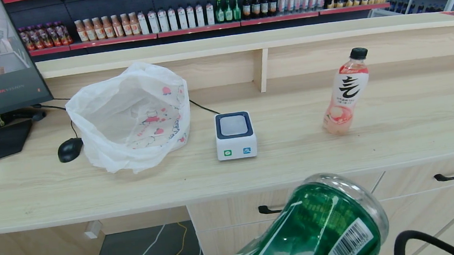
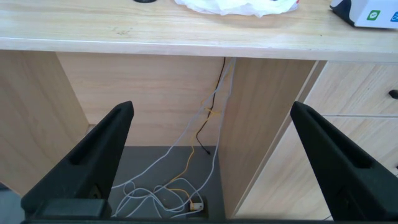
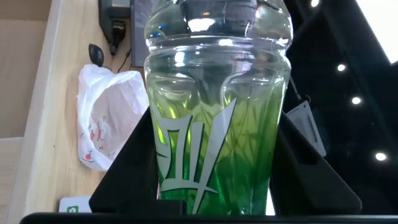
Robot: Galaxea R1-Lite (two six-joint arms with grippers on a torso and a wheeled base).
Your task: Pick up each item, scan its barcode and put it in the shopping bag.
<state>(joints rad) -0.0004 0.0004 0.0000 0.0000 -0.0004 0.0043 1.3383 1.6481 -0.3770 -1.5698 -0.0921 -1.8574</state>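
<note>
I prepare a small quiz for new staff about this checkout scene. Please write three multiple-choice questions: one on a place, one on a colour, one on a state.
1. Where does the scanner stand?
A. on the floor
B. between the shopping bag and the pink bottle
C. on a shelf

2. What colour is the held bottle in the right tool?
A. pink
B. brown
C. green

3. How is the left tool?
A. open, empty
B. shut on the shopping bag
C. shut on a cable

Key: B, one stands on each side of it; C, its body looks green; A, its fingers stand wide apart with nothing between.
</note>
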